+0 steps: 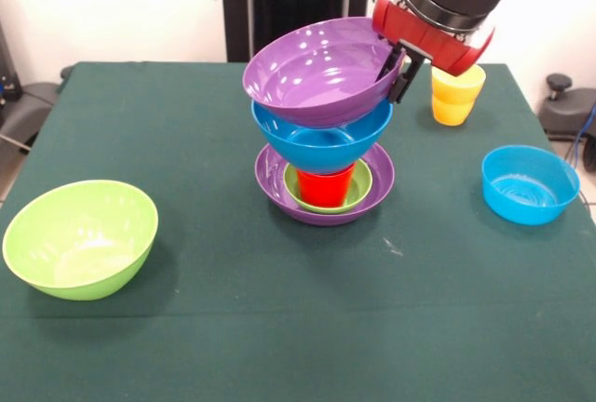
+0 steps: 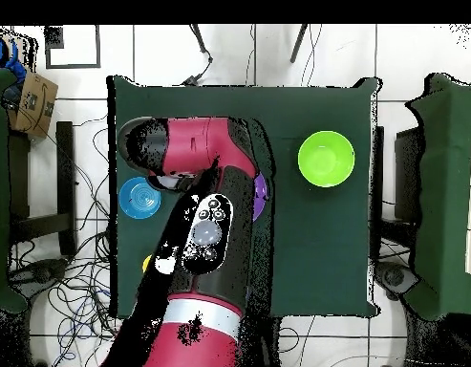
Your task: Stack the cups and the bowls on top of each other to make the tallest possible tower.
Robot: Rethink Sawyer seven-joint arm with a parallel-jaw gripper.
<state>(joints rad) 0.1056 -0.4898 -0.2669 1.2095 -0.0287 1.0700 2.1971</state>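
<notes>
On your green surface point(image 1: 205, 328) the tower point(image 1: 324, 155) stands mid-table. Its top purple bowl point(image 1: 321, 72) is held tilted over the blue bowl point(image 1: 321, 141) — your tool point(image 1: 399, 69) is clamped on that purple bowl's rim, on the side toward the yellow cups point(image 1: 456, 95).

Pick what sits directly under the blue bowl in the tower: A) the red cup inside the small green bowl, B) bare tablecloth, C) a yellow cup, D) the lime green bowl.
A: in the front view the blue bowl rests on the red cup, which stands in the small green bowl inside the bottom purple bowl.
</notes>
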